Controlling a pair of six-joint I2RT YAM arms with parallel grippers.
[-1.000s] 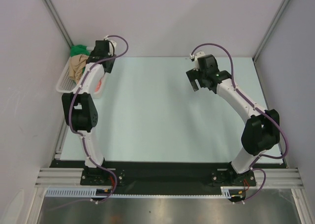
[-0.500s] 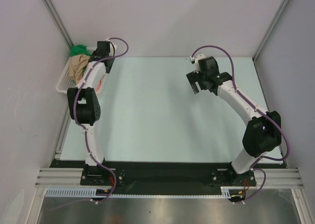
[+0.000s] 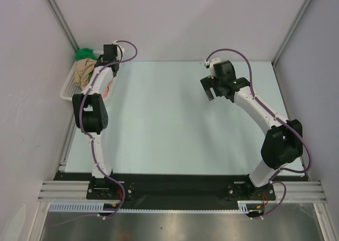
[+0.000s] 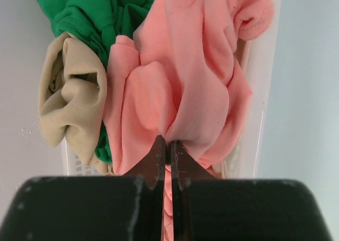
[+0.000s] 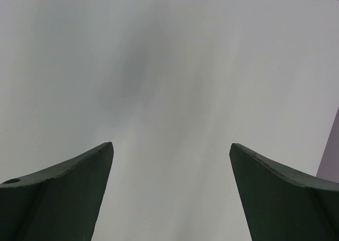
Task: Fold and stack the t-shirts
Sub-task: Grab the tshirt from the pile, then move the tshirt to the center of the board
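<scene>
— While scanning from the left, noted white lattice basket at far-left edge of desk, close against the side wall. Heaped with crumpled t-shirts.
— Order of colours, by left wrist view?
— Logged tan t-shirt bunched at left, green t-shirt above and behind it, salmon-pink t-shirt filling middle and right, touching both. All inside the basket, none folded.
— State of left fingers?
— Pinched tight on a raised fold of the salmon-pink t-shirt, down at the pile.
— And further right?
— Found right fingers spread wide, gripping nothing. Hanging over the desk right of centre, toward its far side, well apart from basket and t-shirts.
</scene>
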